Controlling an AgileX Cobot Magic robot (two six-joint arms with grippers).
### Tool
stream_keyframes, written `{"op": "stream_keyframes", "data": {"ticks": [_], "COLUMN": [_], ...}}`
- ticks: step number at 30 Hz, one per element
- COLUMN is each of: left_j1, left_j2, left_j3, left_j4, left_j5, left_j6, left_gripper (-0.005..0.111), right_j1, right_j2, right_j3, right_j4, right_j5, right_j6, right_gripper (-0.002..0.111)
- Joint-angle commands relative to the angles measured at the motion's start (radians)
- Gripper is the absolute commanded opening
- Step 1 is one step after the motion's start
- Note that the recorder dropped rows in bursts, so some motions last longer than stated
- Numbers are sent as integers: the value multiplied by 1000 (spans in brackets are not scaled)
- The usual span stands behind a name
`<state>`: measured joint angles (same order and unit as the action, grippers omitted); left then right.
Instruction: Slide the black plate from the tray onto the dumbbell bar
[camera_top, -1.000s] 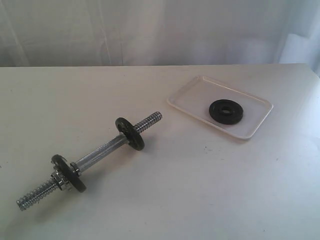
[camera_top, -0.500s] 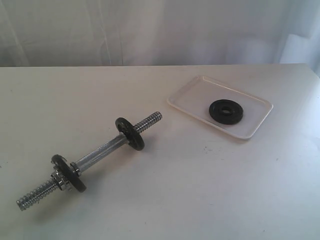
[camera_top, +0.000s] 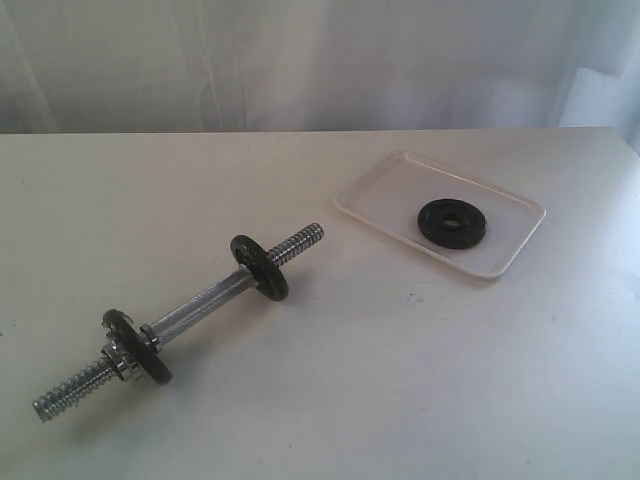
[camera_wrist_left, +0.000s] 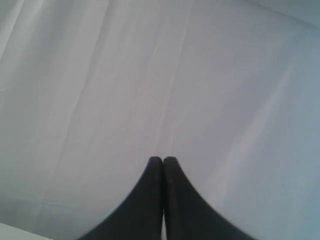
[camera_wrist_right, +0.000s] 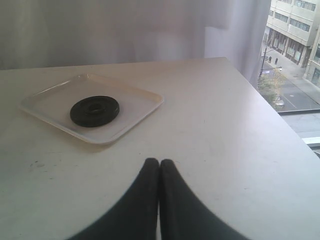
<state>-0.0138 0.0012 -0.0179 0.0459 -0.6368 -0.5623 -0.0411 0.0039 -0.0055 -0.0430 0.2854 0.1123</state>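
Observation:
The black plate lies flat in the white tray at the back right of the table; the right wrist view also shows the plate in the tray. The dumbbell bar lies slantwise at the front left, with two small black discs and a silver nut collar on it. Neither arm shows in the exterior view. My right gripper is shut and empty, well short of the tray. My left gripper is shut and empty, facing a white curtain; no task object shows there.
A white curtain hangs behind the table. The table's right edge runs beside a window with a street and buildings beyond. Bare tabletop lies between the bar and the tray.

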Motion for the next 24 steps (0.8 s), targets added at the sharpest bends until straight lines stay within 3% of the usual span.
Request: {"op": "stream_keyframes", "data": {"ticks": [1, 7, 11, 18, 22, 24], "left_j1": [2, 2, 2, 2, 2, -1], "left_j2": [35, 262, 475, 871, 1081, 1169], "left_j3": [-113, -304, -467, -835, -1005, -1083], "left_j4": [5, 11, 79, 418, 437, 391], "left_j5": [30, 45, 131, 537, 833, 963], "left_j6": [13, 29, 77, 63, 74, 155], "left_gripper": [0, 0, 0, 0, 0, 0], "right_j1": [-5, -5, -5, -5, -5, -5], "right_j2": [-4, -4, -4, -4, -4, -4], "right_j3": [5, 5, 5, 5, 5, 5], "right_j4": [-6, -6, -6, -6, -6, -6], "right_j5": [-2, -2, -2, -2, -2, -2], "right_j6": [-4, -4, -4, -4, -4, -4], "right_gripper": [0, 0, 0, 0, 0, 0]}}
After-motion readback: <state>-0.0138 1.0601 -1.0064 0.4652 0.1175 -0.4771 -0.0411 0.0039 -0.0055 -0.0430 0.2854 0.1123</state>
